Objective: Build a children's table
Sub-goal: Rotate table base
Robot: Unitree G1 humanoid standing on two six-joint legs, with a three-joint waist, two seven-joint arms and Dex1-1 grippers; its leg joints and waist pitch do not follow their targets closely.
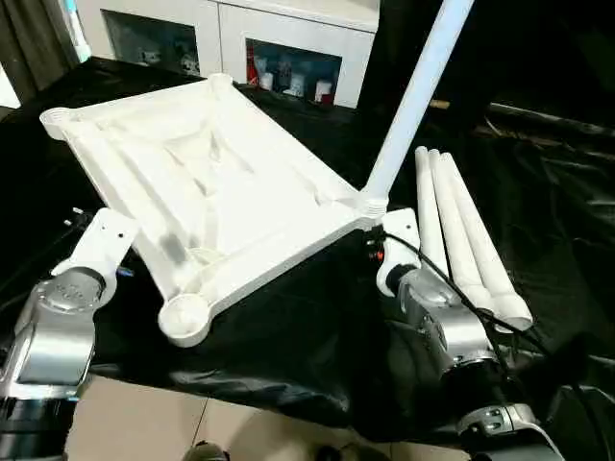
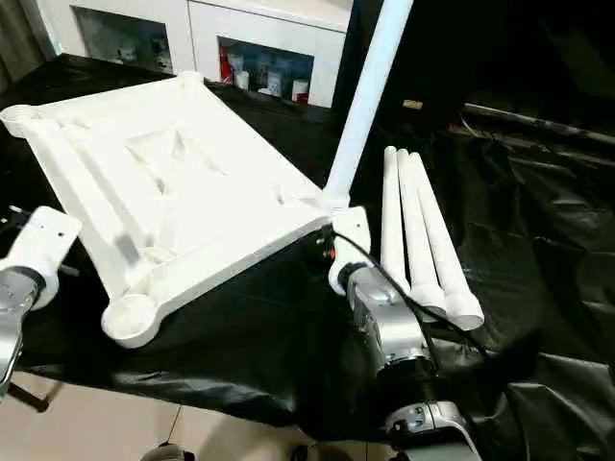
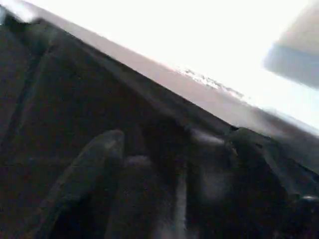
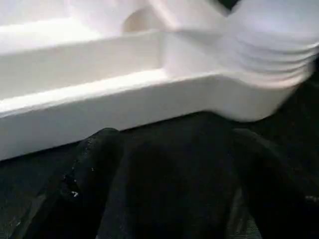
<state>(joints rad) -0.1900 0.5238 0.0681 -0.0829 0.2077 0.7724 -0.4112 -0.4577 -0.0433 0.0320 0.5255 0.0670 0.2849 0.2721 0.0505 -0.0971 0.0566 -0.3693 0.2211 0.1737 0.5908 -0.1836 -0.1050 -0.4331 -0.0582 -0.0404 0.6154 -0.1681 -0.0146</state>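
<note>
Left eye view: tabletop (image 1: 207, 178) upside down on black surface (image 1: 288, 336), one leg (image 1: 413, 101) socketed upright, three legs (image 1: 466, 235) beside. Right fingers (image 4: 94, 164) spread at tabletop edge; left fingers (image 3: 94, 159): spread.

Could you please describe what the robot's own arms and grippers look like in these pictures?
Both forearms are rounded, silver metal segments. The left forearm and the right forearm each end in a white, blocky wrist housing. A black cable loops along the right arm, with a small red spot at its wrist. Each gripper has two black fingers with rounded tips.
</note>
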